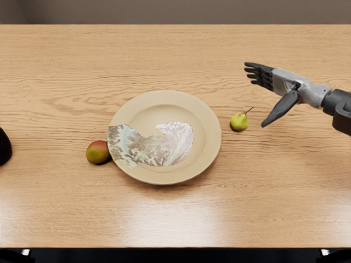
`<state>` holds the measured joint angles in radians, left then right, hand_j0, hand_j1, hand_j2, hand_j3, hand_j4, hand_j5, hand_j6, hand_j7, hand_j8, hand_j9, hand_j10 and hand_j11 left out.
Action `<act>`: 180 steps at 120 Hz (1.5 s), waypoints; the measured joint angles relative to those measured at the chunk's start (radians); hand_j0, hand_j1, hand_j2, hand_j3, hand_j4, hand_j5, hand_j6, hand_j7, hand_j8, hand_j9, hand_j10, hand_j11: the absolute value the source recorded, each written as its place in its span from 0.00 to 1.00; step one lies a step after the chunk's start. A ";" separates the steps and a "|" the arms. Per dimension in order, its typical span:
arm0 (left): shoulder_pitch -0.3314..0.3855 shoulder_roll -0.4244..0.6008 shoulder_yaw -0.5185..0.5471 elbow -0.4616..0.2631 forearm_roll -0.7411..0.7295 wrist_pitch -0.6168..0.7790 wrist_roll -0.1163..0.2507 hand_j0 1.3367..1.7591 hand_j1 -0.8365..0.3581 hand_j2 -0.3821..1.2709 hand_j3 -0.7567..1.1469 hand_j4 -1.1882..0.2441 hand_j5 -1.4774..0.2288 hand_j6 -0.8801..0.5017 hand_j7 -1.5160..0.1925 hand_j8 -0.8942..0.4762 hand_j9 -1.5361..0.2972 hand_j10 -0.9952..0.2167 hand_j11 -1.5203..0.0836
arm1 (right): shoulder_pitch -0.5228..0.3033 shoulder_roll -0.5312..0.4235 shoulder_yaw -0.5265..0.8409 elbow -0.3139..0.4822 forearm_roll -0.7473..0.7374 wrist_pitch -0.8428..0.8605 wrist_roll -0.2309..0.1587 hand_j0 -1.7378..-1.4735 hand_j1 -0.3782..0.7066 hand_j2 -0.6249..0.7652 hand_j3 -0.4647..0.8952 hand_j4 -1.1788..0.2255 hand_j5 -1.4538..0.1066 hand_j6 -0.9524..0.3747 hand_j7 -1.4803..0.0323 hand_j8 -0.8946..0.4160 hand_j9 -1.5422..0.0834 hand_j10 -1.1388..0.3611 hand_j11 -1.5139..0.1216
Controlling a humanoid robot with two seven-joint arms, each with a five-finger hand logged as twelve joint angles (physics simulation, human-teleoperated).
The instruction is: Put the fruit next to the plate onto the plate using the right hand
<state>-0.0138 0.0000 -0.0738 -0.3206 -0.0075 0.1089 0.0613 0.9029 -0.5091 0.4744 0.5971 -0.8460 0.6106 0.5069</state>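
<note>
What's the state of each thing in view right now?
Right robot hand: open, holding nothing, hovering right of the pear.
Pear: lying on the table right of the plate, clear of its rim, ungrasped.
Mango: on the table by the plate's left rim, untouched.
Plate: flat on the table, no fruit on it.
Left robot hand: dark tip at the left edge only, state unclear.

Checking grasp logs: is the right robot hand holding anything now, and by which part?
Nothing is held. The right robot hand hovers open, fingers spread, apart from the small yellow-green pear.
</note>
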 joint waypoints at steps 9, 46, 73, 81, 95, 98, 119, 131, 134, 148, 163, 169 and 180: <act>0.000 0.000 0.000 0.000 0.000 0.000 0.000 0.76 0.99 0.23 0.40 0.83 0.86 0.64 0.89 0.65 0.84 0.82 0.95 | -0.001 0.029 -0.012 -0.034 0.003 -0.006 0.015 0.30 0.04 0.45 0.34 0.83 0.92 0.71 0.97 0.67 0.94 0.75 0.92; 0.000 0.000 0.000 0.000 0.000 0.000 0.000 0.76 0.99 0.23 0.40 0.83 0.86 0.64 0.89 0.65 0.84 0.82 0.95 | -0.013 0.090 -0.051 -0.091 0.006 -0.044 0.032 0.30 0.05 0.45 0.34 0.82 0.92 0.70 0.96 0.67 0.93 0.75 0.91; 0.000 0.000 0.000 0.000 0.000 0.000 0.000 0.76 0.99 0.23 0.40 0.83 0.86 0.64 0.89 0.65 0.84 0.82 0.95 | -0.023 0.144 -0.069 -0.107 0.007 -0.121 0.033 0.30 0.10 0.44 0.34 0.79 0.87 0.66 0.92 0.63 0.89 0.71 0.87; 0.000 0.000 0.000 0.000 0.000 0.000 0.000 0.76 0.99 0.23 0.40 0.83 0.86 0.64 0.89 0.65 0.84 0.82 0.95 | -0.025 0.151 -0.072 -0.112 0.014 -0.135 0.033 0.30 0.12 0.44 0.34 0.78 0.86 0.65 0.91 0.62 0.88 0.70 0.86; 0.000 0.000 0.000 0.000 0.000 0.000 0.000 0.76 0.99 0.23 0.40 0.83 0.86 0.64 0.89 0.65 0.84 0.82 0.95 | -0.030 0.155 -0.074 -0.115 0.023 -0.147 0.033 0.30 0.15 0.44 0.34 0.76 0.84 0.63 0.88 0.59 0.86 0.68 0.83; 0.000 0.000 0.000 0.000 0.000 0.000 0.000 0.76 0.99 0.23 0.40 0.83 0.86 0.64 0.89 0.65 0.84 0.82 0.95 | -0.031 0.154 -0.075 -0.116 0.024 -0.148 0.033 0.30 0.16 0.43 0.34 0.75 0.83 0.62 0.88 0.59 0.85 0.68 0.83; 0.000 0.000 0.000 0.000 0.000 0.000 0.000 0.76 0.99 0.23 0.40 0.83 0.86 0.64 0.89 0.65 0.84 0.82 0.95 | -0.041 0.149 -0.074 -0.124 0.030 -0.151 0.033 0.30 0.18 0.43 0.34 0.74 0.81 0.61 0.86 0.57 0.84 0.66 0.81; 0.000 0.000 0.000 0.000 0.000 0.000 0.000 0.76 0.99 0.23 0.40 0.83 0.86 0.64 0.89 0.65 0.84 0.82 0.95 | -0.048 0.152 -0.075 -0.150 0.059 -0.150 0.034 0.30 0.19 0.43 0.34 0.73 0.81 0.60 0.85 0.57 0.83 0.66 0.81; 0.000 0.000 0.000 0.000 0.000 0.000 0.000 0.76 0.99 0.23 0.40 0.83 0.86 0.64 0.89 0.65 0.84 0.82 0.95 | -0.049 0.153 -0.075 -0.155 0.064 -0.150 0.034 0.30 0.19 0.43 0.34 0.73 0.81 0.60 0.85 0.57 0.83 0.66 0.81; 0.000 0.000 0.000 0.000 0.000 0.000 0.000 0.76 0.99 0.23 0.40 0.83 0.86 0.64 0.89 0.65 0.84 0.82 0.95 | -0.062 0.156 -0.075 -0.169 0.098 -0.150 0.035 0.30 0.22 0.43 0.34 0.71 0.78 0.58 0.83 0.55 0.81 0.64 0.78; 0.000 0.000 0.000 0.000 0.000 0.000 0.000 0.76 0.99 0.23 0.40 0.83 0.86 0.64 0.89 0.65 0.84 0.82 0.95 | -0.069 0.159 -0.076 -0.173 0.112 -0.150 0.034 0.30 0.27 0.42 0.34 0.68 0.75 0.55 0.79 0.51 0.77 0.61 0.75; 0.000 0.000 0.000 0.000 0.000 0.000 0.000 0.76 0.99 0.23 0.40 0.83 0.86 0.64 0.89 0.65 0.84 0.82 0.95 | -0.071 0.159 -0.080 -0.174 0.115 -0.150 0.034 0.30 0.29 0.42 0.34 0.67 0.73 0.54 0.77 0.50 0.76 0.60 0.74; 0.000 0.000 0.000 0.000 0.000 0.000 0.000 0.76 0.99 0.23 0.40 0.83 0.86 0.64 0.89 0.65 0.84 0.82 0.95 | -0.071 0.161 -0.094 -0.173 0.119 -0.149 0.034 0.30 0.32 0.41 0.34 0.65 0.71 0.51 0.75 0.48 0.74 0.58 0.71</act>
<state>-0.0138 0.0000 -0.0734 -0.3206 -0.0075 0.1089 0.0613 0.8317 -0.3482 0.3802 0.4238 -0.7267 0.4617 0.5411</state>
